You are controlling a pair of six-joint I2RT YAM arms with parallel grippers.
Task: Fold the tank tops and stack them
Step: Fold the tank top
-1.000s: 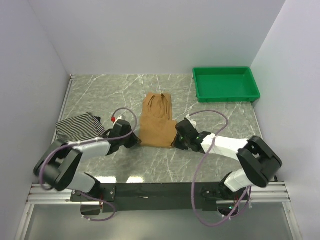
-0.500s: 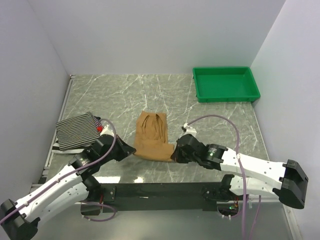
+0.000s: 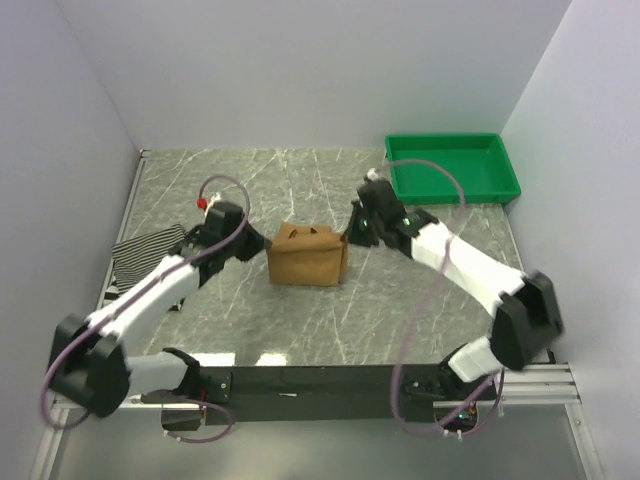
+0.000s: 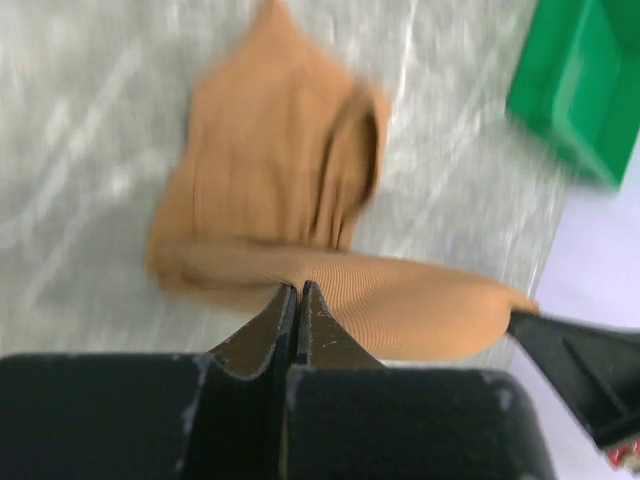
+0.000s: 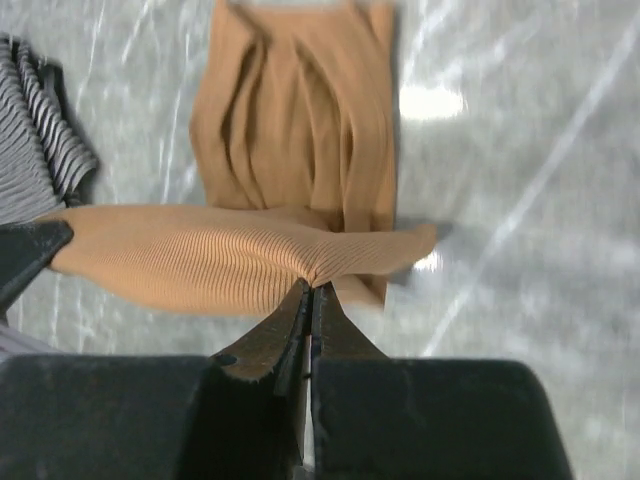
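The tan-brown tank top [image 3: 307,257] hangs folded over mid-table, its bottom hem lifted and stretched between both grippers. My left gripper [image 3: 258,243] is shut on the hem's left corner [image 4: 270,275]. My right gripper [image 3: 352,232] is shut on the right corner [image 5: 330,262]. In both wrist views the rest of the tan top [image 5: 300,120] lies flat on the table below the raised hem. A thin-striped black-and-white tank top [image 3: 135,258] lies folded at the left edge, partly hidden under my left arm; its edge [image 5: 45,150] shows in the right wrist view.
A green plastic tray [image 3: 452,168] stands at the back right corner, also visible as a green tray [image 4: 585,90] in the left wrist view. White walls close in the marble table [image 3: 420,300] on three sides.
Both grippers, still shut on the tan top's hem, have swung up and away from the near edge, carrying the hem over the garment so it folds in half.
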